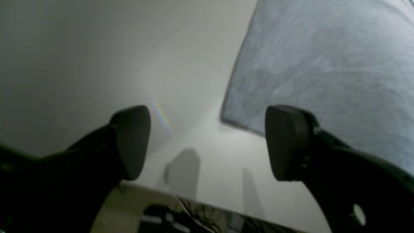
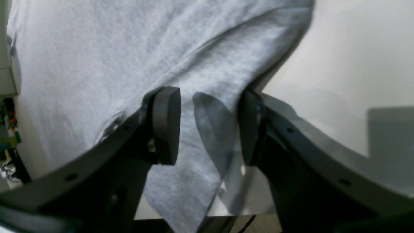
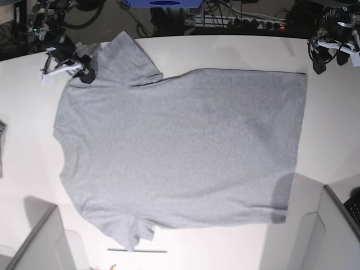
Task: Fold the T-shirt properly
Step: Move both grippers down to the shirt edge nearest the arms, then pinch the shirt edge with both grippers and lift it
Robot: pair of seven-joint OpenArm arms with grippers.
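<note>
White tabletop (image 3: 236, 50) carries the grey T-shirt (image 3: 180, 146) spread flat, plain side up; cables (image 3: 242, 19) crowd behind. Left gripper (image 1: 207, 142) gapes wide, empty; right gripper (image 2: 210, 126) is part open, T-shirt between its fingers.

base looks straight down on the table (image 3: 225, 50); both wrist views skim it close, sharing the t-shirt (image 3: 180, 146).

T-shirt (image 1: 323, 64) blurred, cropped at frame edge

No text, label or number can be read anywhere here.
</note>
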